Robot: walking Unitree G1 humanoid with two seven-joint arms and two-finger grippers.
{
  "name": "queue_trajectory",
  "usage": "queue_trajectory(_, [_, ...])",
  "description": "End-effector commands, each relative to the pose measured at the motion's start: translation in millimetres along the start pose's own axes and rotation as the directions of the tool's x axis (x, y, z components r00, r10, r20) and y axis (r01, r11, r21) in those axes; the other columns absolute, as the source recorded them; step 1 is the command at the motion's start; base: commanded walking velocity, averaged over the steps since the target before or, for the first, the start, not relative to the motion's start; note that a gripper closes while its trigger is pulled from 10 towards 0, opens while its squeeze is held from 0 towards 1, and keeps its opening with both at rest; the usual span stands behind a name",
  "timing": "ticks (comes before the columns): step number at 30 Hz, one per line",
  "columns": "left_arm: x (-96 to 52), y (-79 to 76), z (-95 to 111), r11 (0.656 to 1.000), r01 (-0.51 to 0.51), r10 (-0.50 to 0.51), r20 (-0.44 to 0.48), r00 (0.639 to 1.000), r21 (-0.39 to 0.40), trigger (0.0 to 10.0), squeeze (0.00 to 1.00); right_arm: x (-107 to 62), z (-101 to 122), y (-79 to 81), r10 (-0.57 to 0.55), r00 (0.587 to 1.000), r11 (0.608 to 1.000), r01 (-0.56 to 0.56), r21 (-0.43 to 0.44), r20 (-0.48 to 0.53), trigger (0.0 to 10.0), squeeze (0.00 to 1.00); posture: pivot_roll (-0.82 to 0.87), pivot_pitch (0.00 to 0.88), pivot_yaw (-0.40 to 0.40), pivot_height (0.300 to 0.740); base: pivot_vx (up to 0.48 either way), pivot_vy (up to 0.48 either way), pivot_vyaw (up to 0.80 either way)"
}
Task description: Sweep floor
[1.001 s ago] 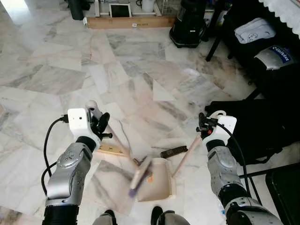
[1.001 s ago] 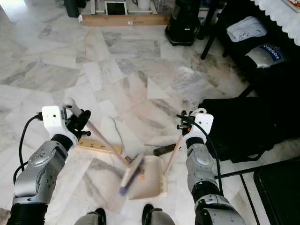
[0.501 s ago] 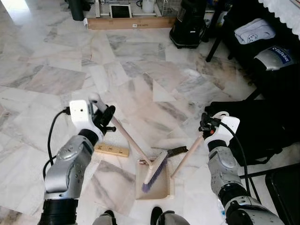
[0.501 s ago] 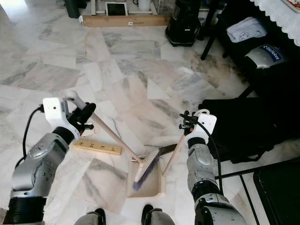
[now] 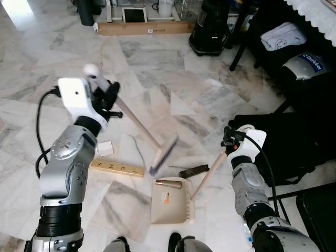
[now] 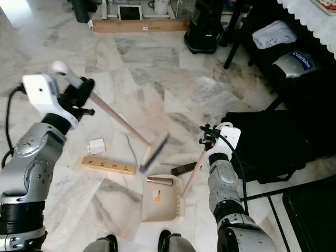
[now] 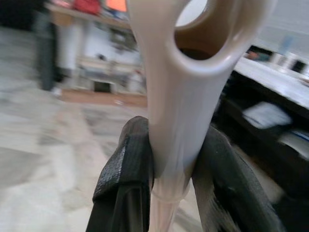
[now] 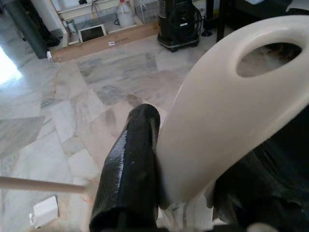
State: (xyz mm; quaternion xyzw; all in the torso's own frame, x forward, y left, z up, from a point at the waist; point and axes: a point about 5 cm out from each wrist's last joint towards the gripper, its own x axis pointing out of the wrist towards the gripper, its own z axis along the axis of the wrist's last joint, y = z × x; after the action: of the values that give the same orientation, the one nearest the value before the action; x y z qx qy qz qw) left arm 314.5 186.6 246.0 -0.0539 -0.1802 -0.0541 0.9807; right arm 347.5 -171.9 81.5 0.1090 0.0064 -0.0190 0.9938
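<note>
Your left arm was raised and bent at the elbow, its left gripper (image 5: 107,94) clamped with both black fingers (image 7: 126,169) pressed against a pale handle. Your right arm stayed low, forearm upright, and the right gripper (image 5: 229,142) was likewise closed tight around a second pale handle.

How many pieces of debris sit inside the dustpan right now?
1: a brown cylindrical piece lying inside the dustpan along its far side; the small orange patch on the pan floor is a sticker. Finer dust may be too small to see.
</note>
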Motion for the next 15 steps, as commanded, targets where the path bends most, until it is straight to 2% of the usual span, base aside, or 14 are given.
queue_trajectory(1, [-4.8, 13.8, 1.7, 0.992, -0.078, 0.075, 0.036, 0.997, 0.096, 10.0, 0.00, -7.6, -16.6, -2.2, -0.020, 0.998, 0.997, 0.025, 0.076, -0.067, 10.0, 0.00, 0.20, 0.141, -0.079, 0.740, 0.000, 0.000, 0.00])
queue_trajectory(3, [-6.4, 16.7, -0.6, 0.989, -0.091, 0.087, 0.034, 0.996, 0.113, 10.0, 0.00, -7.7, -16.2, -3.2, -0.021, 0.998, 0.996, 0.026, 0.080, -0.064, 10.0, 0.00, 0.20, 0.139, -0.079, 0.740, 0.000, 0.000, 0.00])
queue_trajectory(7, [-15.4, 23.5, -16.5, 0.973, -0.110, 0.113, 0.000, 0.994, 0.200, 10.0, 0.00, -8.9, -13.9, -10.2, -0.034, 0.998, 0.995, 0.038, 0.092, -0.045, 10.0, 0.00, 0.18, 0.119, -0.079, 0.740, 0.000, 0.000, 0.00])
queue_trajectory(15, [-24.5, 24.0, -38.7, 0.968, -0.122, 0.133, -0.033, 0.991, 0.217, 10.0, 0.00, -9.0, -7.1, -17.7, -0.055, 0.998, 0.993, 0.055, 0.107, 0.001, 10.0, 0.00, 0.16, 0.091, -0.080, 0.740, 0.000, 0.000, 0.00])
